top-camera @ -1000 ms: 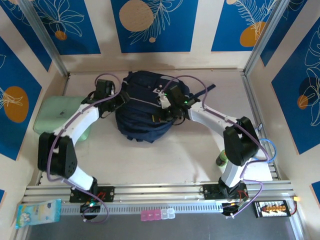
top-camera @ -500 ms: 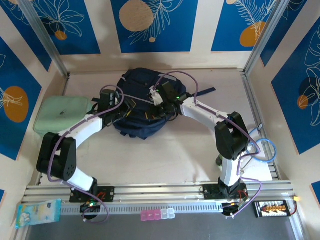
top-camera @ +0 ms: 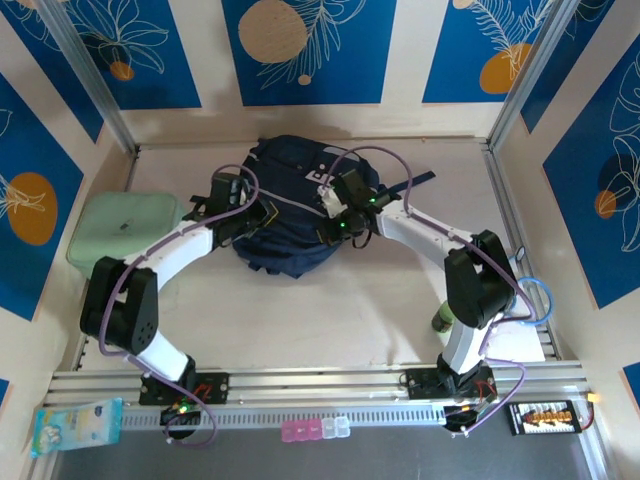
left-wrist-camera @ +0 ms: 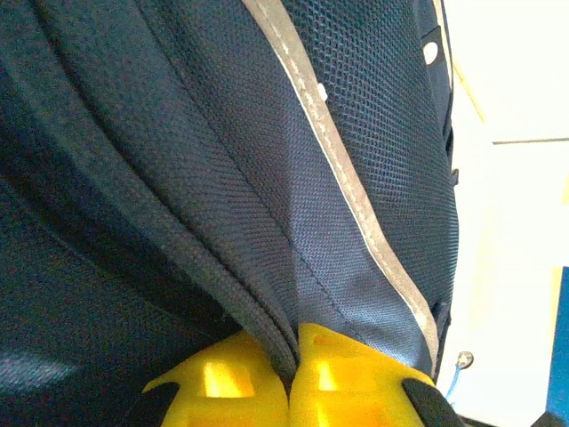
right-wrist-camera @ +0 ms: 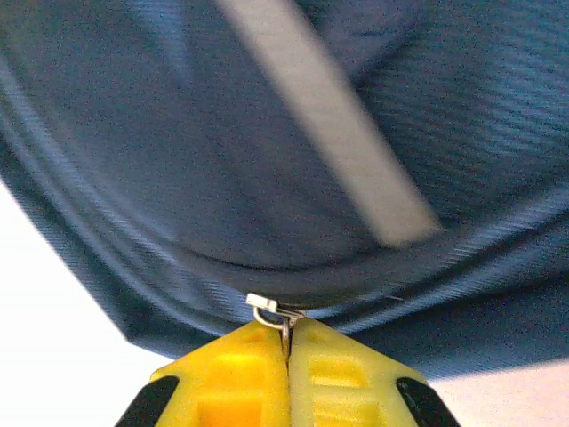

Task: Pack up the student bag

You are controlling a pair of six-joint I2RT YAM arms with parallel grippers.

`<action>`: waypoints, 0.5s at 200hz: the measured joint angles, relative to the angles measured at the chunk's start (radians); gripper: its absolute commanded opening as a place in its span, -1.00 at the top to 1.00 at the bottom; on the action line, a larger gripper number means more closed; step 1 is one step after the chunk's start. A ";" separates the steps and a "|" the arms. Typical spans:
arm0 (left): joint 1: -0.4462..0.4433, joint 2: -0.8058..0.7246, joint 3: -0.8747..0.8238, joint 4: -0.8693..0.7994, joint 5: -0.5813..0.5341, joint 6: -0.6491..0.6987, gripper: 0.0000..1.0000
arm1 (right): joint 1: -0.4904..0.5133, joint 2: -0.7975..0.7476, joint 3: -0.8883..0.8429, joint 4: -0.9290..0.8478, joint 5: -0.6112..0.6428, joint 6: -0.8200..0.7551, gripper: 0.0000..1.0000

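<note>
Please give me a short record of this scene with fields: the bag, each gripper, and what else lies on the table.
bag: dark blue backpack, lying at the far middle of the table
left gripper: shut, pinching a seam of the backpack
right gripper: shut on the metal zipper pull
nearby: green case, left of the backpack, apart from it
</note>
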 measured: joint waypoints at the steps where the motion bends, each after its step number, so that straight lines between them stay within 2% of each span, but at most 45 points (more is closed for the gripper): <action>1: 0.000 0.000 0.001 -0.002 0.000 0.001 1.00 | -0.002 0.000 0.000 -0.001 0.000 0.000 0.99; 47: -0.006 0.044 0.039 -0.030 0.027 0.085 1.00 | -0.080 0.010 0.018 -0.011 0.008 0.024 0.96; 100: -0.013 0.130 0.129 -0.070 0.055 0.274 1.00 | -0.154 0.138 0.201 -0.125 0.014 0.055 0.95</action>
